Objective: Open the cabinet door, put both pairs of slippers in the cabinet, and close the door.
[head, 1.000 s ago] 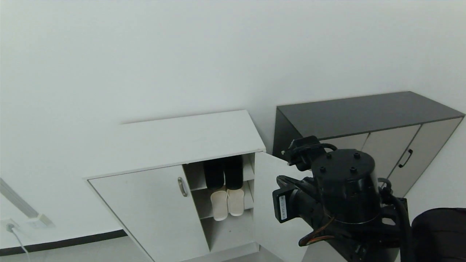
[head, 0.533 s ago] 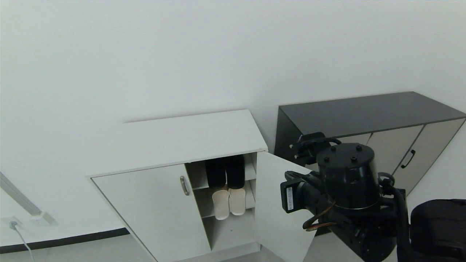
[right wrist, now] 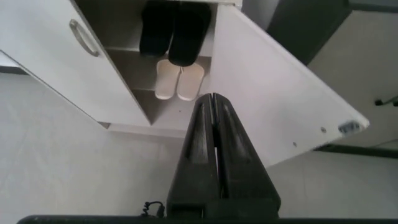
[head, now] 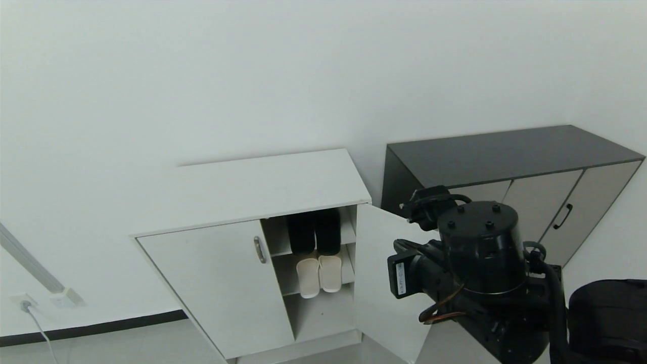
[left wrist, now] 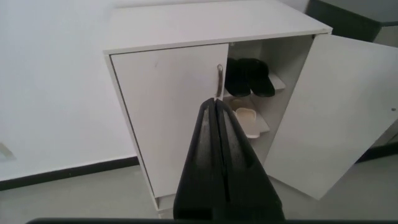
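Left of centre in the head view, the white cabinet has its left door shut, handle untouched. In the open bay at centre, black slippers lie on the upper shelf and white slippers on the shelf below, so both pairs look stowed. Just right, the open door stands swung out; shutting it seems the step left. The left tool and right tool are each pinched closed and empty, the right one near that door, probably to push it.
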